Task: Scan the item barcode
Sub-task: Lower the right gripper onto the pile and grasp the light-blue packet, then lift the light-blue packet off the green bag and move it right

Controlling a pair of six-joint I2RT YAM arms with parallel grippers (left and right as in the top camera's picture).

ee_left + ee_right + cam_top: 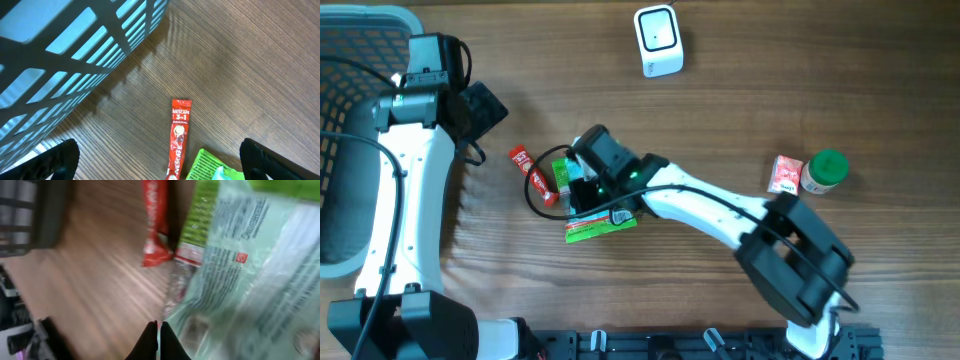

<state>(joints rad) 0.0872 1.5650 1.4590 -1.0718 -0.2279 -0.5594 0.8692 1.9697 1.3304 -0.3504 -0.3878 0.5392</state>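
A brown wood-grain table (720, 110) is being seen from above, with two white robot arms working over it. The right arm is reaching from the lower right corner to the table's centre, where its right gripper (157, 330) is closed over a green and clear plastic packet (250, 265). Its two dark fingers are meeting tip to tip and seem to be pinching a thin edge of the packet, though the wrist view is blurring badly here. The packet is lying flat in the middle of the table, just beside a slim red coffee-mix sachet (180, 145) (the sachet is sitting on the side nearer the left arm). The left gripper (165, 162) is hovering above the sachet with its fingers spread wide, holding nothing. A pale slatted plastic basket (360, 40) is occupying the far left corner. A small white box-shaped barcode scanner (657, 40) is standing at the far edge, well apart from the packet. A green-lidded jar (825, 170) and a small pink packet (784, 175) are resting together on the right.
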